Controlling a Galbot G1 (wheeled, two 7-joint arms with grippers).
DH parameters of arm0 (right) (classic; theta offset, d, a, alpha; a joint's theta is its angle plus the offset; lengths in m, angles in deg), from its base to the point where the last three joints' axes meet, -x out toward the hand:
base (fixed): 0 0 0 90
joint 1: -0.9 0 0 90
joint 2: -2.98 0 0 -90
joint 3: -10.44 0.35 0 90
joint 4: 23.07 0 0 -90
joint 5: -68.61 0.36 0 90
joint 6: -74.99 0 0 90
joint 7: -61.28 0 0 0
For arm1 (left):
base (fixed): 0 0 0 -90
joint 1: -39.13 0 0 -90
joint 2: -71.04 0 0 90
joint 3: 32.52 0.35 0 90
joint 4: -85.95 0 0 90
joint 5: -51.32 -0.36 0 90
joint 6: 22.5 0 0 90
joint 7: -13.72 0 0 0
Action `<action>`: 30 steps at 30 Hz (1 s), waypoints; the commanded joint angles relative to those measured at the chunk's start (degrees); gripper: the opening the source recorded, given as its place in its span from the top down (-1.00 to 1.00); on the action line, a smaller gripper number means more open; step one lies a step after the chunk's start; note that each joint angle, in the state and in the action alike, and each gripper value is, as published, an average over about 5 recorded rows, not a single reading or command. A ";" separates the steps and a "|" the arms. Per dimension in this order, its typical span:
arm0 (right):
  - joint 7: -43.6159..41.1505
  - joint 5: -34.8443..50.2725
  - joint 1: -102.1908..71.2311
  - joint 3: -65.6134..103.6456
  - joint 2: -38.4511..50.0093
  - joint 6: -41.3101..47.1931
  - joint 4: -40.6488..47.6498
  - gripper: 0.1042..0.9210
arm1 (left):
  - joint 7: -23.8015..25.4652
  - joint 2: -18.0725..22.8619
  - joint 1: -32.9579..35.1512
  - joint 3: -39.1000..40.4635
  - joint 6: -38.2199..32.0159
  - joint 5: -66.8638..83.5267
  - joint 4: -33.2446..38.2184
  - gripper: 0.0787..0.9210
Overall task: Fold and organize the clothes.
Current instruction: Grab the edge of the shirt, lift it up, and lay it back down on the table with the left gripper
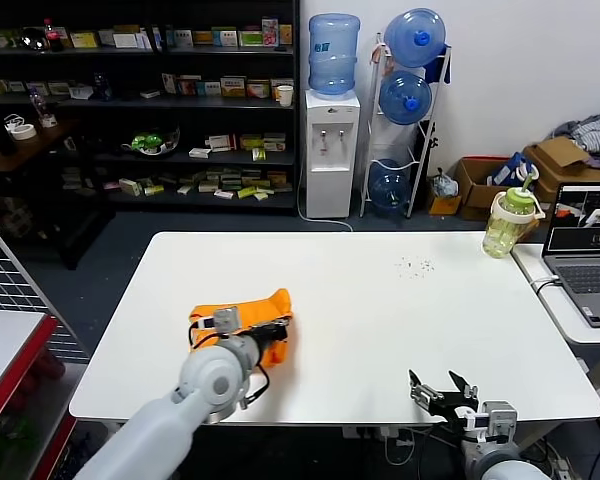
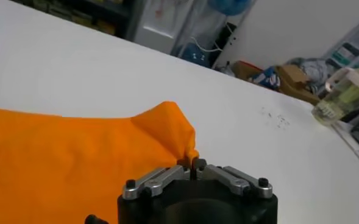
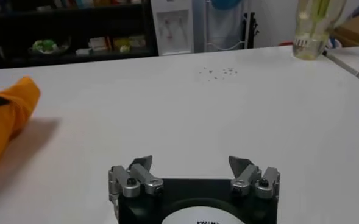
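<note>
Pinching orange T-shirt (image 2: 75,158), left gripper (image 2: 191,165); right gripper (image 3: 191,167) agape.

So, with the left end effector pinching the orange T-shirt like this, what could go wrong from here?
1. The left end effector is shut on only a small peak of the T-shirt. The cloth could slip out when pulled.
2. The shirt is already bunched near the table's front left edge, so dragging it may spoil the fold or pull it over the edge.
3. The right end effector waits open, apart from the shirt, so nothing pins the cloth down.
</note>
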 commanded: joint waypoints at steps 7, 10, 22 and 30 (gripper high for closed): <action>-0.11 0.48 0.38 0.51 0.15 -0.18 1.02 -0.76 | -3.13 15.52 -7.28 8.22 0.31 -1.76 -9.65 0.93; -0.11 0.61 0.44 0.58 0.21 -0.21 0.99 -0.76 | -3.26 16.16 -7.49 8.64 0.33 -2.04 -9.99 0.93; -1.56 0.41 0.31 0.83 0.30 -2.02 1.21 -0.76 | -2.28 16.63 -6.52 9.04 0.95 -2.71 -9.30 0.92; -10.37 -2.12 0.75 2.41 0.92 -9.50 2.13 -0.76 | 1.14 12.94 -2.09 5.33 0.76 -3.20 -0.79 0.47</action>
